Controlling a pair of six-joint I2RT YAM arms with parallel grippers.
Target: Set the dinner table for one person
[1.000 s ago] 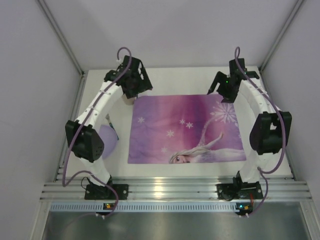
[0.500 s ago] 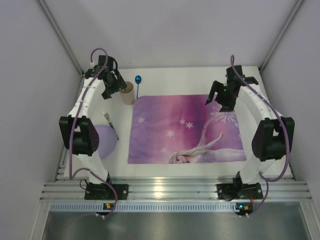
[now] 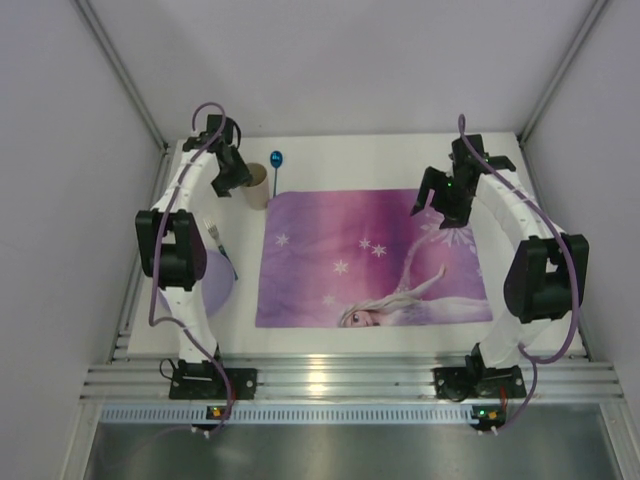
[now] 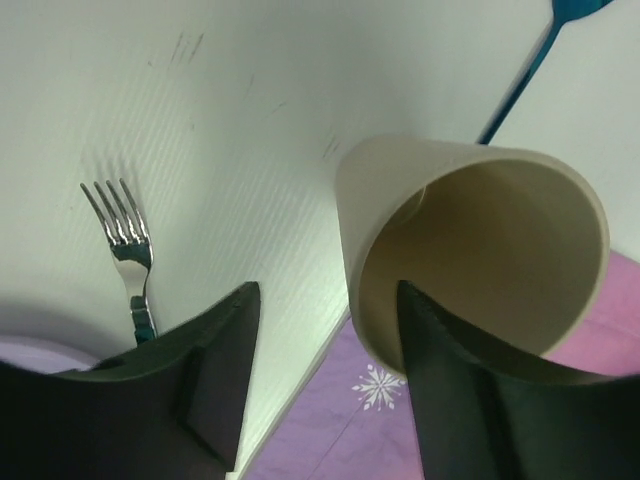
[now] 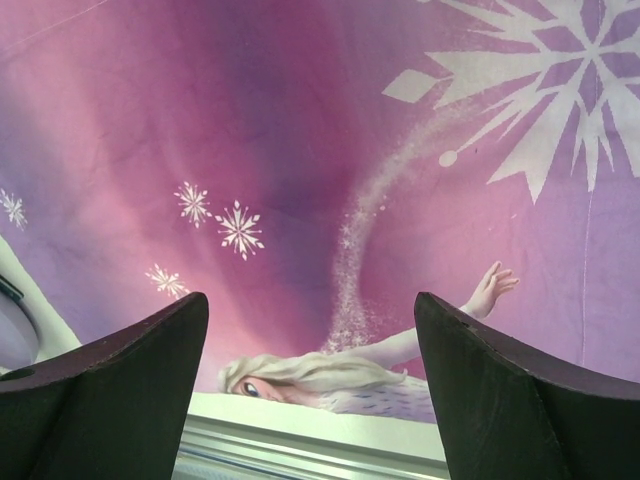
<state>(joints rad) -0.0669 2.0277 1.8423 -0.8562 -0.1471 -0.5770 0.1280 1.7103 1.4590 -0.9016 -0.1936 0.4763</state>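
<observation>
left jaws swung beside beige tapered cup (image 4: 480, 260); half-open, gripping nothing (pickup likely next) | right jaws wide, empty

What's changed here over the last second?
The left gripper swung left off the cup, uncovering the blue spoon. The right gripper shifted slightly nearer, over the placemat. Nothing was grabbed. Cup, spoon, fork, plate and placemat stayed put.

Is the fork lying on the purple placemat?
No, the fork lies on the bare white table, apart from the placemat.
</observation>
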